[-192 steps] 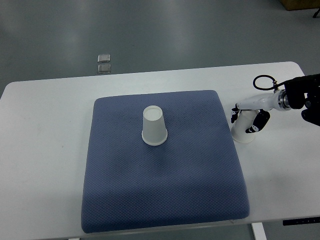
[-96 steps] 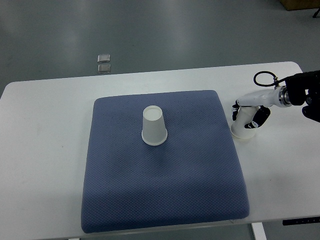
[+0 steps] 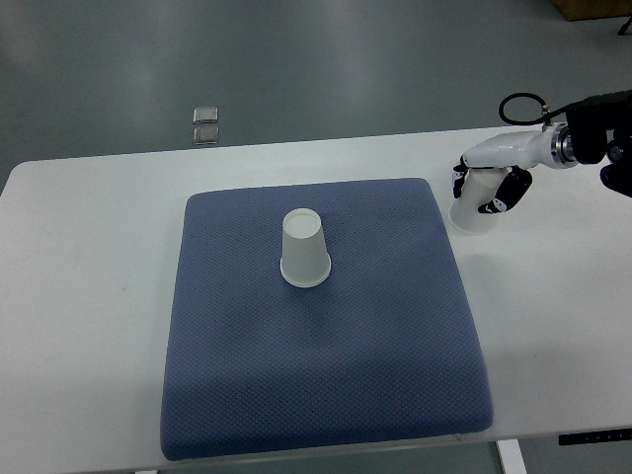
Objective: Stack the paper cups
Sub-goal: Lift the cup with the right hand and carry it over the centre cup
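1. one quilted blue fabric mat [image 3: 326, 395], soft and dimpled, square with rounded corners, nearest item, lying on the smooth white table [image 3: 79, 316].
2. one white paper cup [image 3: 303, 248], tapered, inverted, standing at the mat's centre; unmoved.
3. one second white paper cup [image 3: 473, 207], inverted, clamped in the right hand [image 3: 491, 188]; since a second ago it has risen off the table beside the mat's far right corner, so carrying can begin.
4. two small shiny floor plates [image 3: 205, 125], farthest.

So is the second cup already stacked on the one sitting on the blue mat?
No: the right hand grips the second cup off the blue mat, while the upside-down cup on the mat stands alone.
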Controlling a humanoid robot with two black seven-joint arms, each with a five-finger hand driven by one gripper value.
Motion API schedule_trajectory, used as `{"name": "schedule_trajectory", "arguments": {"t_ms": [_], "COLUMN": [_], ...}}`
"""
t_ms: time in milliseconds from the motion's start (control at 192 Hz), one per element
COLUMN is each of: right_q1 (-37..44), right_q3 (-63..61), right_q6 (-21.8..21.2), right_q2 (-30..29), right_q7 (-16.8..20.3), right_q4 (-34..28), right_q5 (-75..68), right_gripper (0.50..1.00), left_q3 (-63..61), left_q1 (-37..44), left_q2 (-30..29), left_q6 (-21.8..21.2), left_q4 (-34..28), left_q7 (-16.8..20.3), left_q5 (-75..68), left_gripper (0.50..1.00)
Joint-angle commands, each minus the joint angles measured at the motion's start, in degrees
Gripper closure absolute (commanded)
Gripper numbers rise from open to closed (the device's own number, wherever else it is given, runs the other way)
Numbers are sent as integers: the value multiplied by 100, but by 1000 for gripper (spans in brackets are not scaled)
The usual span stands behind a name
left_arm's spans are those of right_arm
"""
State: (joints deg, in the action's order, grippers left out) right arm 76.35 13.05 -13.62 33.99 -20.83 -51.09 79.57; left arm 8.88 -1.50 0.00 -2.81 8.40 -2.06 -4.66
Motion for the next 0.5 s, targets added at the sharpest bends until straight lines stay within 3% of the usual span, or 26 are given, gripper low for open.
{"name": "schedule_trajectory", "arguments": {"t_ms": [0,245,495], "right_q1": [284,1110,1848], "right_q3": [-13,-48,-57], "right_q6": [-149,-589,-1028], "right_q2": [11,-129,-876], "right_q7": [0,0,0], "right_q4": [-146,-736,-806], "right_q5": [-12,-64,-161], "right_gripper": [871,869,865], "left_q3": [0,0,0], "left_q1": [0,0,0], "left_q2": [0,0,0], "left_q6": [0,0,0], "left_q4": [4,4,4], "left_q7": [-5,4,4], "left_q5": [0,0,0], "left_gripper": [500,500,500]}}
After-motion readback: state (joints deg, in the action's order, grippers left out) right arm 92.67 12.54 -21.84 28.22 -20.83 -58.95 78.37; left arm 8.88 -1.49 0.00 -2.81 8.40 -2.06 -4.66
